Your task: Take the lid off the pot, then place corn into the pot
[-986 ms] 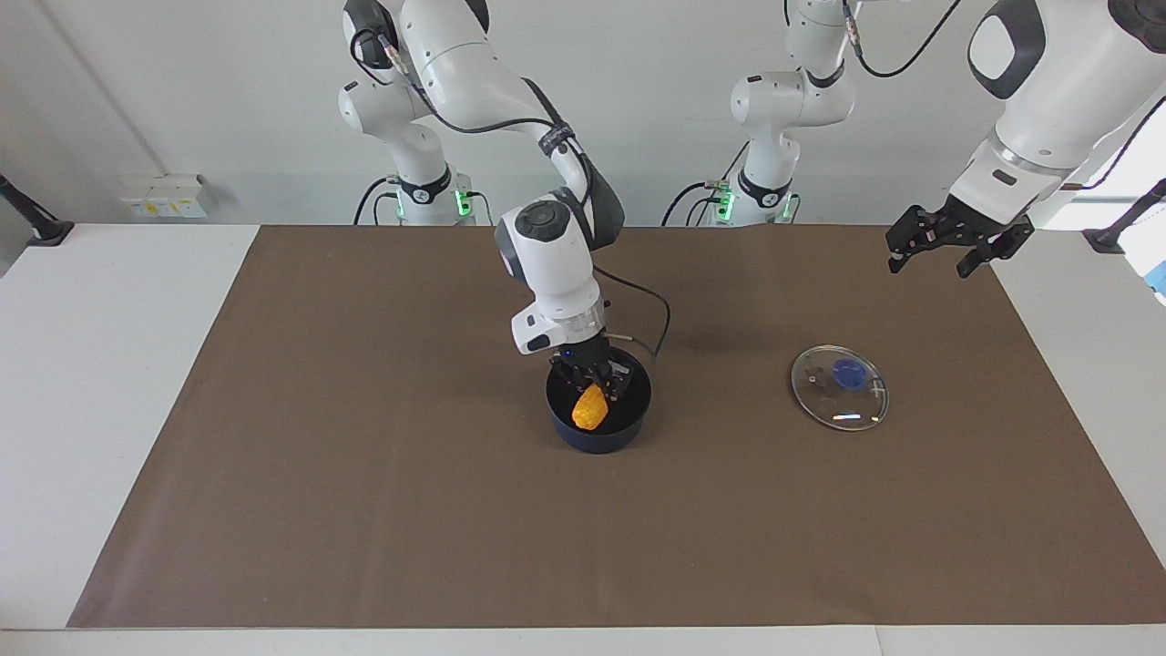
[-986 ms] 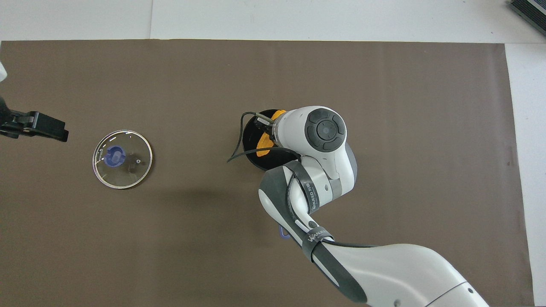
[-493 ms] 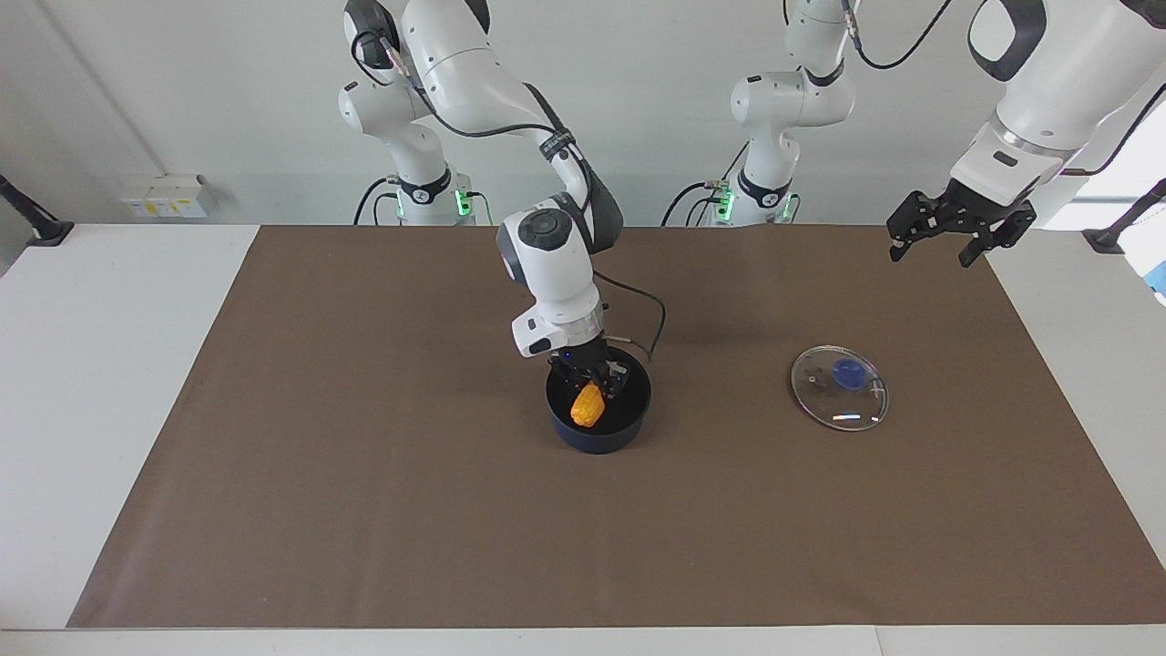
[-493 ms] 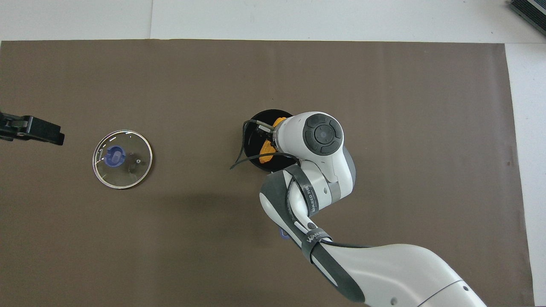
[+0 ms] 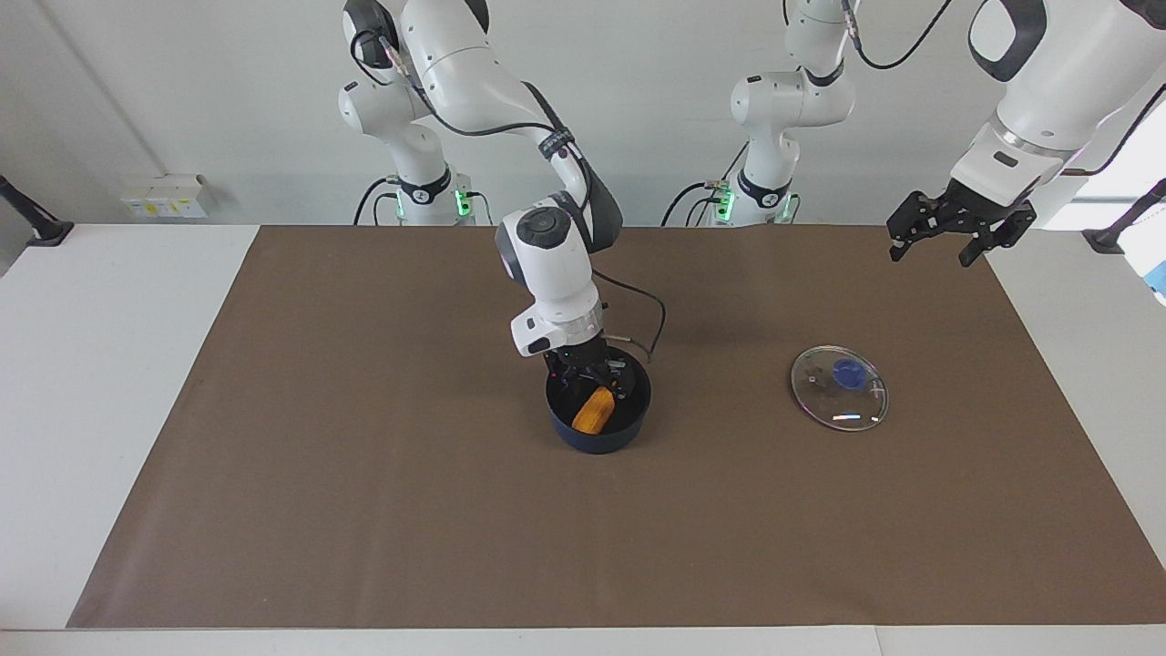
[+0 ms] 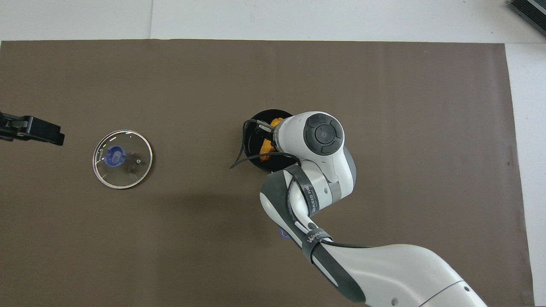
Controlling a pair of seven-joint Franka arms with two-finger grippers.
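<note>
Facing view: my right fingers (image 5: 594,375) hang spread inside the saucepan (image 5: 598,405) — the corn cob (image 5: 593,411) lies loose below. Glass lid (image 5: 839,387) rests on the counter (image 5: 364,501); my left fingers (image 5: 944,239) wait, spread — empty.

Right pincer (image 5: 590,372) over pot (image 5: 598,434) mouth

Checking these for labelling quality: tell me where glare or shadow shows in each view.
Facing view: bright glints on the lid; the pot interior is dark around the corn. Overhead view: the arm casts a soft shadow on the brown mat beside the lid.
</note>
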